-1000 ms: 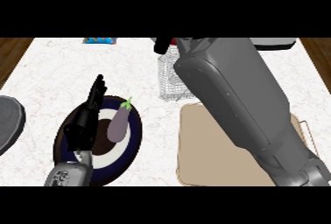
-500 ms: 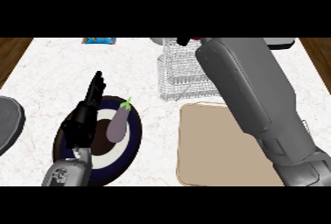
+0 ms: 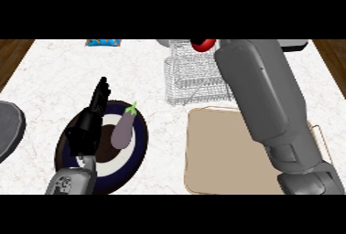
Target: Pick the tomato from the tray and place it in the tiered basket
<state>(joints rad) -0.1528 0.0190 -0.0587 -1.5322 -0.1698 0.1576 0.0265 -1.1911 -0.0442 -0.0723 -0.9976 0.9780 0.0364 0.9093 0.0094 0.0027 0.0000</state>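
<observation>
- Nearest, the left hand (image 3: 88, 125) lies flat-fingered and open over the left part of a dark plate (image 3: 135, 151); it holds nothing, and an eggplant (image 3: 121, 132) lies just to its right on the same plate
- Right of that hand, across a strip of bare counter, the tan tray (image 3: 216, 155) has no tomato on the part that shows; the right forearm (image 3: 260, 96) crosses over its right side
- Farther on, the wire basket (image 3: 192, 84) stands just beyond the tray's far edge, to the left of the forearm's far end
- Farthest, the tomato (image 3: 202, 45) shows as a red patch at the basket's top rim, right where the right wrist ends, so it looks carried, not yet set down
- Of the right hand itself I cannot tell the state: the forearm and the view's edge hide nearly all of it
- To do the placing well, I judge the tomato should be brought squarely over a tier, lowered inside the wire rim, and released only once it rests on the mesh, so it does not roll off onto the counter
</observation>
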